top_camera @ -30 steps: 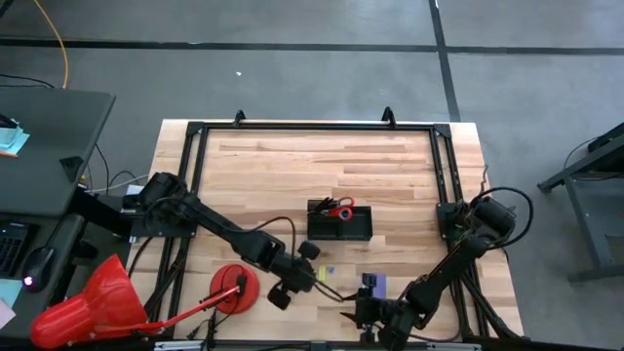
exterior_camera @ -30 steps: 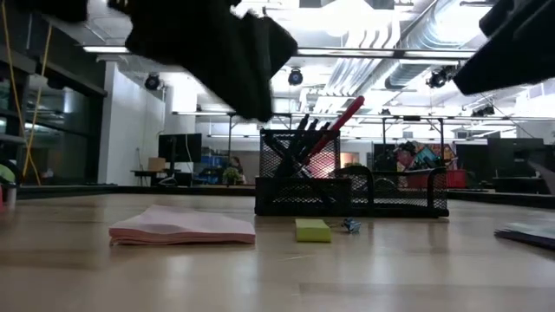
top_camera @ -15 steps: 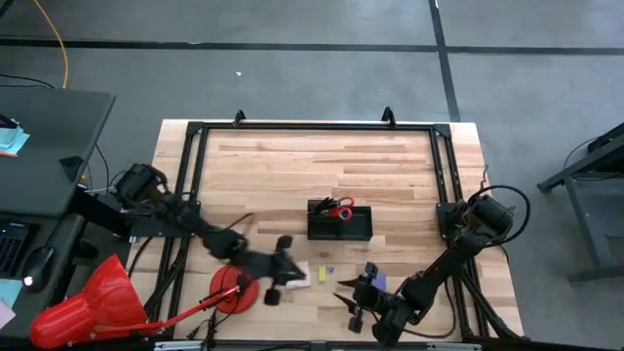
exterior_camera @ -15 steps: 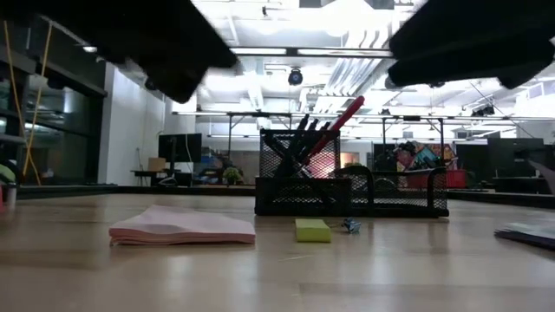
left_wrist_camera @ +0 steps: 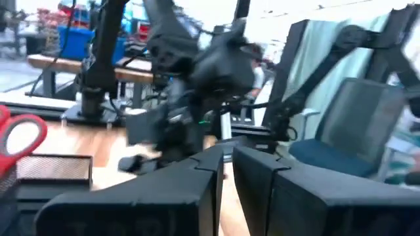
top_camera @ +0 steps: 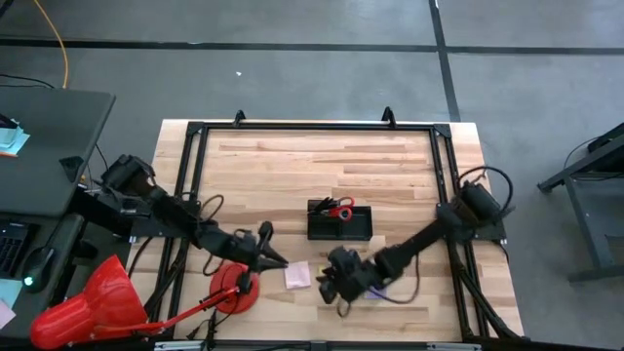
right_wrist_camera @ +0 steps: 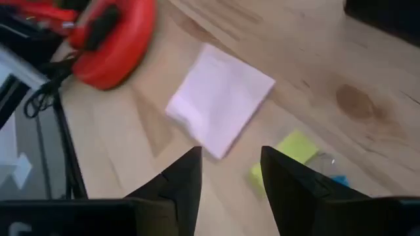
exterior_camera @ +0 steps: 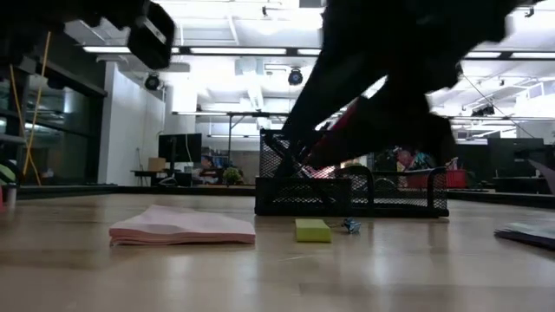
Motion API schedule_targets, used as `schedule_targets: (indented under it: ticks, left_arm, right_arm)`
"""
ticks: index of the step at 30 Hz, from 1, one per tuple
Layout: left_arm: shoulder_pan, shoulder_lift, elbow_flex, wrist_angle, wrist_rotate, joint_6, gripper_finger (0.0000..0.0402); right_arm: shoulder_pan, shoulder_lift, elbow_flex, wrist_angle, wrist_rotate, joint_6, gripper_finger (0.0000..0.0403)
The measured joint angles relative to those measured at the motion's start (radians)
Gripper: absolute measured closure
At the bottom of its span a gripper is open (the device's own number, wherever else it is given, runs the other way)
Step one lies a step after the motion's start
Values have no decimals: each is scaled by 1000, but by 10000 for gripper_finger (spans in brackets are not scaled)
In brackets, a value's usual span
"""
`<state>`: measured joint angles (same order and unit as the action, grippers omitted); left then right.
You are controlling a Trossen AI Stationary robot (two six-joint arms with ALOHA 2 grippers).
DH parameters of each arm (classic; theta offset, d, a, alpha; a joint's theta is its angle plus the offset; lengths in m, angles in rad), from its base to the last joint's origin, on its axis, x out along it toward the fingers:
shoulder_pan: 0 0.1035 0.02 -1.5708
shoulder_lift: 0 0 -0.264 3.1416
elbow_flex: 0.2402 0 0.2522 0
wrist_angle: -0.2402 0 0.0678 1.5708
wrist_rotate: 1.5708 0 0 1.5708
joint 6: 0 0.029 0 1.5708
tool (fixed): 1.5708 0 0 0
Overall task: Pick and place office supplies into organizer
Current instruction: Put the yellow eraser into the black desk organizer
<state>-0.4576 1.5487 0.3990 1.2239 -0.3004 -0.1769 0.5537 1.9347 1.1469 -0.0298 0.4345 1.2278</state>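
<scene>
We can see the black mesh organizer [top_camera: 340,222] in the middle of the table. The red-handled scissors [top_camera: 339,208] and some dark pens [exterior_camera: 305,132] already stand in it, so that part looks done. The pink sticky pad [top_camera: 297,275] lies flat on the wood, near the organizer. A small yellow pad [right_wrist_camera: 290,152] lies just beside it, with a tiny blue bit [exterior_camera: 350,226] next to that. These are left to put away.

Our right gripper [right_wrist_camera: 228,172] hangs over the pink sticky pad and yellow pad with its fingers apart, holding nothing. Our left gripper [top_camera: 274,258] moves near the red disc [top_camera: 232,289], pinched shut and empty.
</scene>
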Motion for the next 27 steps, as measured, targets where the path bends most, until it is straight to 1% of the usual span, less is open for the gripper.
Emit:
schedule_targets:
  ticks: [1,3,5,8,10,12,14,16,18,20,23,25,27]
  left_arm:
    - [-1,-28,-18,-1,3,13,373]
    - [-2,-97,-56,-1,44,31,373]
    - [-2,-176,-90,0,112,32,373]
    - [-1,-296,-135,0,227,10,373]
    - [-1,-365,-156,-4,298,-8,373]
    - [-2,-426,-174,-39,330,-4,373]
    - [-2,-468,-182,-73,334,-3,373]
    - [-1,-496,-186,-105,327,6,373]
    - [-1,-511,-185,-150,316,25,373]
    - [-1,-518,-185,-174,315,41,373]
    - [-1,-517,-186,-189,303,42,373]
    - [-1,-518,-185,-191,303,42,373]
    - [-1,-518,-185,-208,302,34,373]
  right_arm:
    - [-20,0,0,-3,-38,14,253]
    - [-50,-1,5,-6,-90,34,252]
    - [-68,-1,23,-23,-135,63,252]
    - [-84,-2,70,-94,-182,113,256]
    - [-86,-3,120,-208,-210,144,259]
    - [-76,-3,179,-355,-225,177,260]
    - [-69,-4,238,-492,-234,222,257]
    - [-62,-5,277,-594,-237,274,249]
    - [-63,-5,291,-642,-229,316,238]
    - [-75,-5,292,-605,-243,319,223]
    - [-95,12,284,-524,-302,307,202]
    - [-107,45,280,-478,-341,330,195]
    - [-113,78,280,-471,-402,347,193]
